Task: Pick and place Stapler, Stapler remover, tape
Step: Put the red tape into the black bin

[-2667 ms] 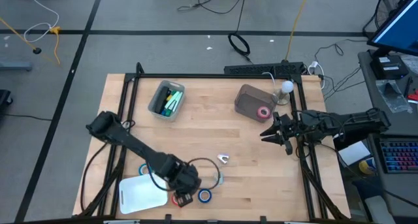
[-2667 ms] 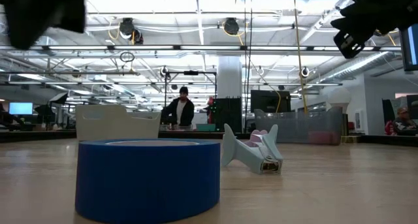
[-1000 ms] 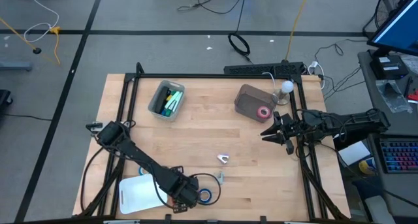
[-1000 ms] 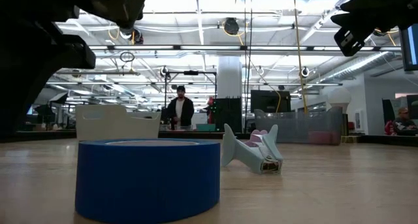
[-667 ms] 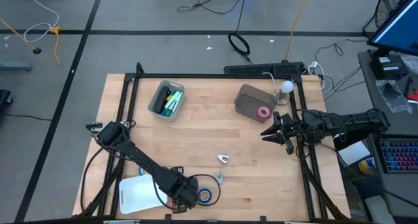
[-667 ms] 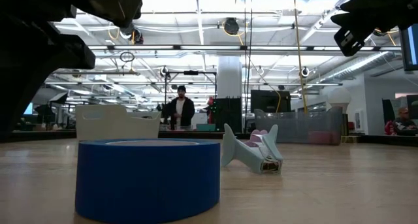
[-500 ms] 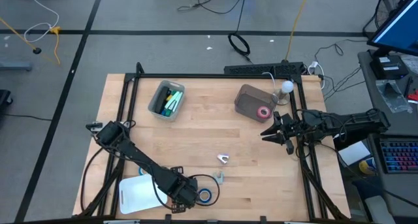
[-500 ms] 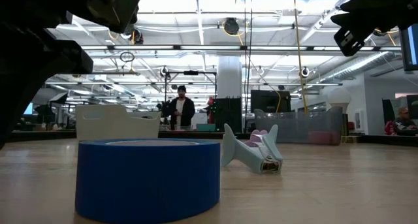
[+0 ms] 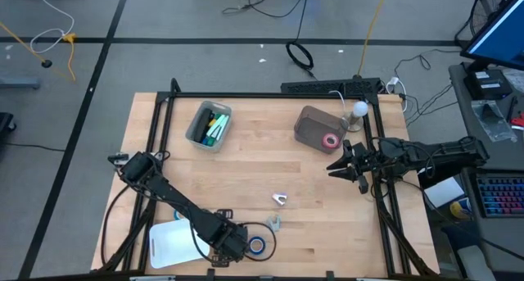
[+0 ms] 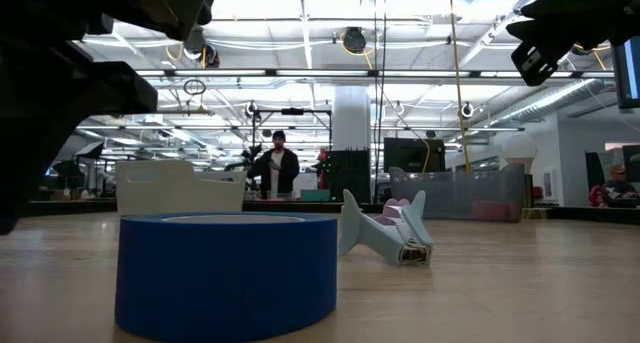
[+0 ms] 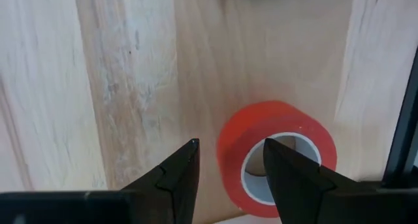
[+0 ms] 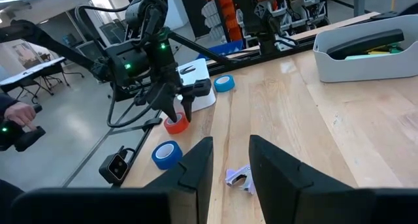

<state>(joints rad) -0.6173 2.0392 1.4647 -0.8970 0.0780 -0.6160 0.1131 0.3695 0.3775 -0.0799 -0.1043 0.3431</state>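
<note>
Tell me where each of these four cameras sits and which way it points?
High view: overhead, looking straight down on the wooden table; both arms show.
Low view: at table height, looking level past a blue tape roll into the room; dark arm parts at the top.
Left wrist view: on the left arm, looking down at a red tape roll; left gripper open around its wall.
Right wrist view: looking across the table; right gripper open.
Shared: the red roll shows in both wrist views.

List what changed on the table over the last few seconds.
The left gripper came down at the table's near edge onto the red tape roll, one finger now in its core, one outside its wall; not lifted yet. The right gripper, blue tape roll, staple remover and both bins stayed put.
</note>
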